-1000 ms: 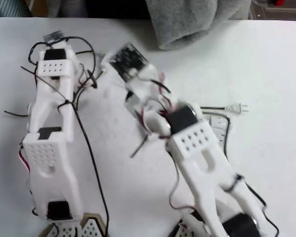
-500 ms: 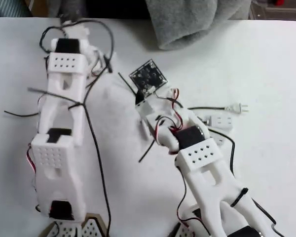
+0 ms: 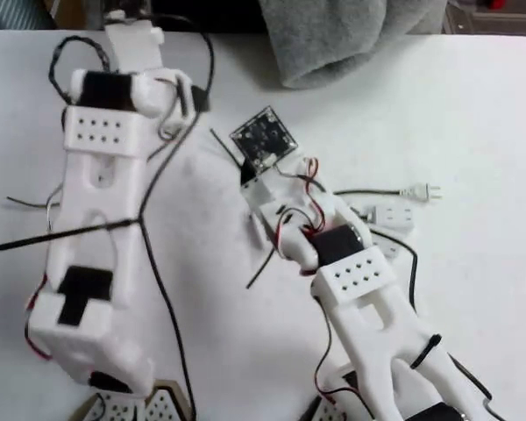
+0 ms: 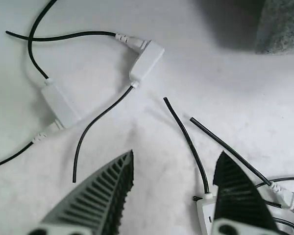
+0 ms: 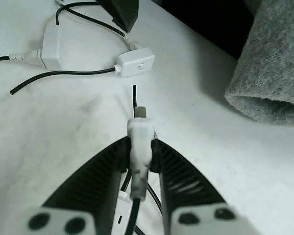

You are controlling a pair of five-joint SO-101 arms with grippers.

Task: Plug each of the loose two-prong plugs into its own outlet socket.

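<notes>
Right hand (image 5: 140, 145) clenched on white plug (image 5: 140, 128); left hand (image 4: 175, 161) released above desk (image 4: 245, 88); loose plug (image 3: 423, 190) at three o'clock of right arm (image 3: 359, 274).

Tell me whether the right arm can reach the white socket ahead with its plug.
Probably yes. The right gripper is shut on the plug, and the white socket lies ahead with its slots in view. Only a loose black wire end lies between; the grey cloth sits aside.

Left arm (image 3: 96, 219), right arm (image 3: 368, 298): white printed shells, pierced by small hole grids. Black servos (image 3: 337, 241) are set at joints; black cables (image 3: 162, 281) and red leads (image 3: 311, 167) are strung along. Left pincer (image 4: 175, 155), right pincer (image 5: 139, 142): dark ribbed fingers (image 4: 112, 186).
</notes>
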